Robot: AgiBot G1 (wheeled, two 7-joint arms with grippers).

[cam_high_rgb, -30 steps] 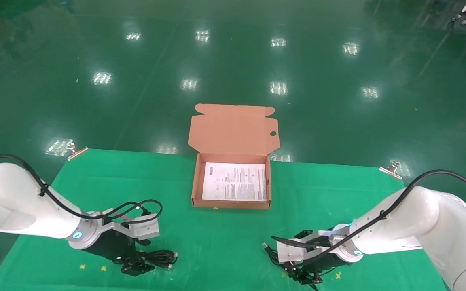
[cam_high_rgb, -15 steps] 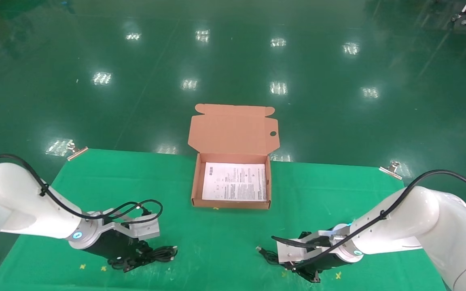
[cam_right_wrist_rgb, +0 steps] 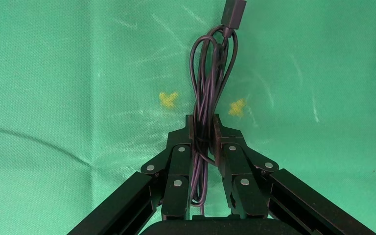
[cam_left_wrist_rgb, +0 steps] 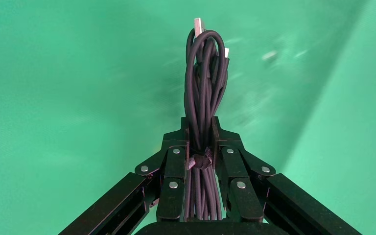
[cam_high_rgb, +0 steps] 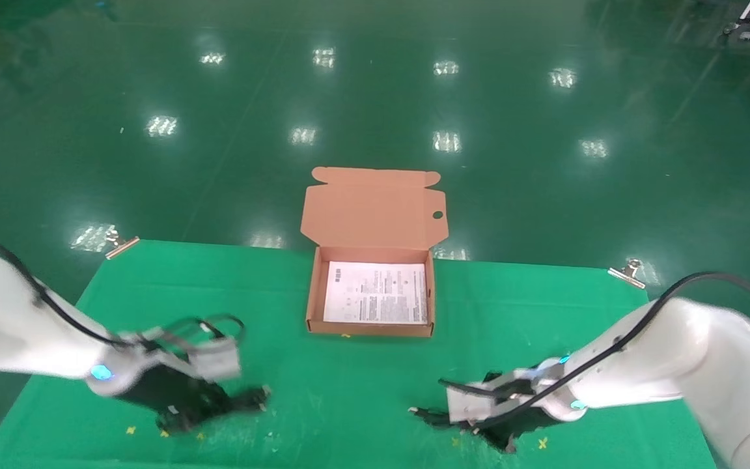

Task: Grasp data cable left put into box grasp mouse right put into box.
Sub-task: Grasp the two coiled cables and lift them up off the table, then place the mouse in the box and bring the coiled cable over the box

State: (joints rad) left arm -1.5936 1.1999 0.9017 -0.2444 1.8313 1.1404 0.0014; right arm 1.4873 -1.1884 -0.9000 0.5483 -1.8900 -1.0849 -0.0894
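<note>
The data cable [cam_left_wrist_rgb: 204,83], a narrow black bundle with silver plug ends, is clamped between my left gripper's [cam_left_wrist_rgb: 200,122] fingers. In the head view this gripper [cam_high_rgb: 212,404] is at the table's front left, with the cable's end [cam_high_rgb: 251,397] sticking out to its right. My right gripper [cam_right_wrist_rgb: 203,122] is shut on a thin looped black cord [cam_right_wrist_rgb: 210,68] ending in a USB plug [cam_right_wrist_rgb: 234,12]. In the head view it [cam_high_rgb: 472,426] is at the front right. The mouse's oval body is hidden. The open box [cam_high_rgb: 313,299], lined with a white sheet [cam_high_rgb: 376,293], stands at the table's far middle.
The box lid [cam_high_rgb: 375,208] stands up past the table's far edge. Metal clips [cam_high_rgb: 121,242] [cam_high_rgb: 625,271] hold the green cloth at the far corners. Yellow cross marks [cam_high_rgb: 131,430] [cam_high_rgb: 542,443] lie near the front edge.
My left arm has moved left with the data cable bundle in its grip. The cord's plug end by my right gripper has shifted left and nearer the front.
</note>
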